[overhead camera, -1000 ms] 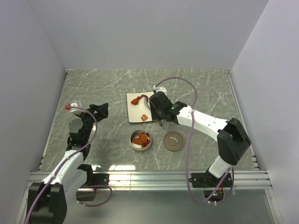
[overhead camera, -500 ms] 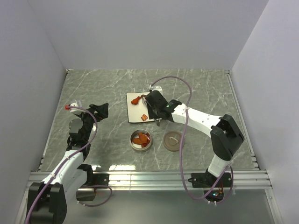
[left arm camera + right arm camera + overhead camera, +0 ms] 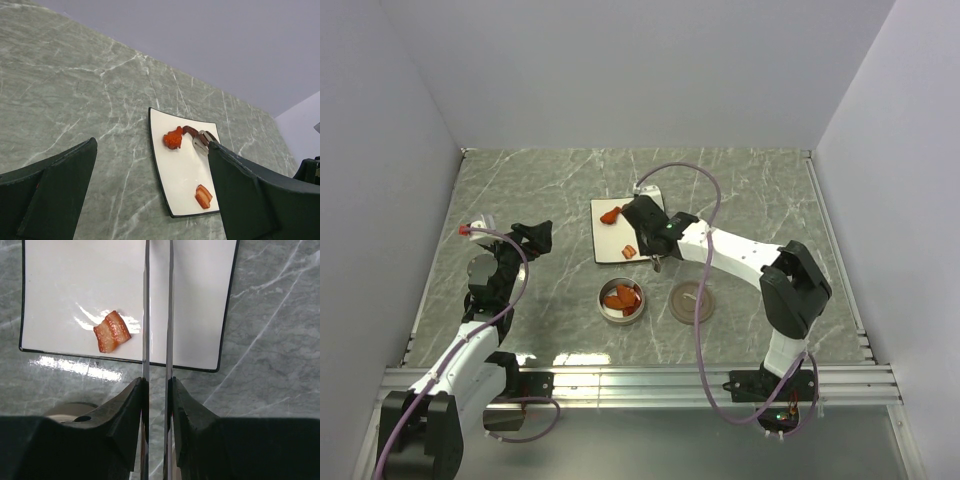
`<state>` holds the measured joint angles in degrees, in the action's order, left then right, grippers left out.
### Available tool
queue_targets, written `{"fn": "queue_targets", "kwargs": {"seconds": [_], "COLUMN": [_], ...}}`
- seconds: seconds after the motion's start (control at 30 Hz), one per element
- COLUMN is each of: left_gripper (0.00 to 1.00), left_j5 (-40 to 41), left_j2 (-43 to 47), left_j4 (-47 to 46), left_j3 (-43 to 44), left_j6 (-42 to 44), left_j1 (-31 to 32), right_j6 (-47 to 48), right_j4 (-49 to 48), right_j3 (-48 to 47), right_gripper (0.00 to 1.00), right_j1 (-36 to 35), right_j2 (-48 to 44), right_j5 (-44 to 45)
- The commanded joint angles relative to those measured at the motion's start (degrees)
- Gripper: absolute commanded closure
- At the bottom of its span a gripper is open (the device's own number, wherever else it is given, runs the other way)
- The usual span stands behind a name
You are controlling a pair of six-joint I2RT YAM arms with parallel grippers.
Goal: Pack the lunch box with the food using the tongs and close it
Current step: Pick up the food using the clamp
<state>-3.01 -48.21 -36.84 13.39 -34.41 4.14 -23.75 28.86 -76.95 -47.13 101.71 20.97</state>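
My right gripper [image 3: 645, 222] hangs over the white plate [image 3: 605, 240], shut on the tongs [image 3: 146, 300]; its fingers [image 3: 131, 405] press the two thin arms close together. In the left wrist view the tongs' tips [image 3: 200, 141] touch a dark red-brown piece of food [image 3: 189, 131] beside an orange piece [image 3: 173, 139]. A striped piece [image 3: 112, 331] lies near the plate's front edge. The lunch box [image 3: 622, 301], a round tin, holds several orange pieces. Its brown lid [image 3: 691, 301] lies to its right. My left gripper [image 3: 533, 235] is open and holds nothing.
The plate's black rim [image 3: 227, 305] runs close to the tongs on the right. Grey walls close in the marble table on three sides. A metal rail [image 3: 640, 380] runs along the near edge by the arm bases.
My right arm has reached further left over the plate, and the tongs' arms have been squeezed closer together. The left arm has not moved.
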Motion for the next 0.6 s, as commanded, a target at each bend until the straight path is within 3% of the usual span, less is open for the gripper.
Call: {"fn": "queue_targets", "kwargs": {"seconds": [0.0,0.2,0.57], "left_gripper": [0.0,0.01,0.01], "left_j5": [-0.6,-0.4,-0.6], "left_j2": [0.9,1.3,1.0], "left_j4": [-2.2,-2.0,-2.0], "left_j3": [-0.4,-0.5,-0.4], "left_j6": [-0.8,-0.8,-0.7], "left_j1": [-0.3,-0.3,-0.3], "right_j6": [0.0,-0.3,-0.5], "right_j4": [1.0,1.2,0.2], "right_j3": [-2.9,-1.7,3.6], "right_gripper": [0.73,0.8,0.81], "right_j1": [-0.7,-1.2,-2.6], "right_j2": [0.0,-4.3,-12.7], "right_j5": [2.3,4.4,4.1]}}
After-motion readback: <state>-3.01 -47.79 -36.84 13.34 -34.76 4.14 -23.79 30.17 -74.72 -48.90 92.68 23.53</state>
